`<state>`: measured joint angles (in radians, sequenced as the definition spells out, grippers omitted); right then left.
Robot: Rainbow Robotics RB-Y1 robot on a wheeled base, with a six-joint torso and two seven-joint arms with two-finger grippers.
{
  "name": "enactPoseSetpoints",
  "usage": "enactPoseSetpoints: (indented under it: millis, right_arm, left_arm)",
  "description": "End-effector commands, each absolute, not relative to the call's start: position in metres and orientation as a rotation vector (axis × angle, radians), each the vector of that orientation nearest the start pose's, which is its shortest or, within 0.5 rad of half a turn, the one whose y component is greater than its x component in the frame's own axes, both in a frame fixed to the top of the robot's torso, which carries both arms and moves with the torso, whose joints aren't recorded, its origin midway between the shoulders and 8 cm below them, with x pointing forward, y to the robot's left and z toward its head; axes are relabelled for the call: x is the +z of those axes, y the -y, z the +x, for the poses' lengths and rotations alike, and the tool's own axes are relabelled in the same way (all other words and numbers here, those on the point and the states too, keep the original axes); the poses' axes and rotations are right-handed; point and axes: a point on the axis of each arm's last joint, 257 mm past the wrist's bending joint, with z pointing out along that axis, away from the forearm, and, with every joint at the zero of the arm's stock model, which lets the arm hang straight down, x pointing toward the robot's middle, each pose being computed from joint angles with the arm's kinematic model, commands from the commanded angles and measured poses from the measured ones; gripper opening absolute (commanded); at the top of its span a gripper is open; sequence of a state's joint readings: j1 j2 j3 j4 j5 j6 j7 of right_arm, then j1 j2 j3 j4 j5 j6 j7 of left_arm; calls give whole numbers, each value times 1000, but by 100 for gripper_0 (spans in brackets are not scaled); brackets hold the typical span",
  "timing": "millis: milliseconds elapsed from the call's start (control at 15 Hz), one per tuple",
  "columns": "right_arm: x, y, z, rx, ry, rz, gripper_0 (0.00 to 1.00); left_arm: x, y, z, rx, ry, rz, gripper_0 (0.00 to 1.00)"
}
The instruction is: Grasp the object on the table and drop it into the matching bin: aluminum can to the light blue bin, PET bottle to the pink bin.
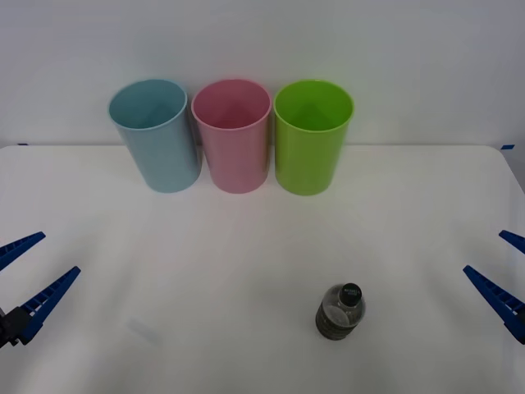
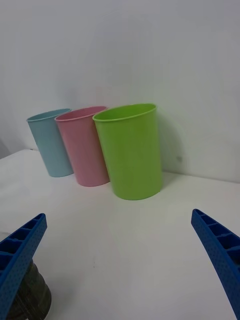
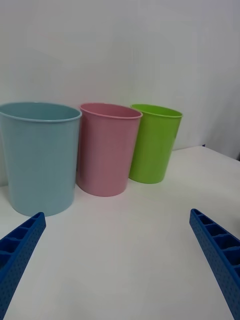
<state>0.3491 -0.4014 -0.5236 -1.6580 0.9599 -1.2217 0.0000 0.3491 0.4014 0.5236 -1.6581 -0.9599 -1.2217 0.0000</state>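
The bottle (image 1: 340,312) stands seemingly upright, cap up, near-right on the table (image 1: 205,279), left of the spread right gripper (image 1: 500,275); left gripper (image 1: 29,275) spread too

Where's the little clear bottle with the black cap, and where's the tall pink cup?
Small clear plastic bottle with black cap (image 1: 340,312): front view, on its dark-labelled body.
Tall round pink plastic bin (image 1: 235,152): front view, on its outer wall, between the blue and green bins.
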Motion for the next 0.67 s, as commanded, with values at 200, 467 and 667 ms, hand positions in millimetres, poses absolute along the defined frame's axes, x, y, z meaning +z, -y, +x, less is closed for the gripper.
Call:
enactPoseSetpoints:
  millis: [200,467,667]
  right_arm:
    - [-189,331,338,566,-1495,-458,100]
    - [-193,328,330,582,-1514,-502,100]
    - [-203,325,312,610,-1556,-571,100]
  left_arm:
    - [-169,-330,342,-567,-1441,465,100]
    - [-169,-330,342,-567,-1441,465,100]
    - [-169,-330,342,-567,-1441,465,100]
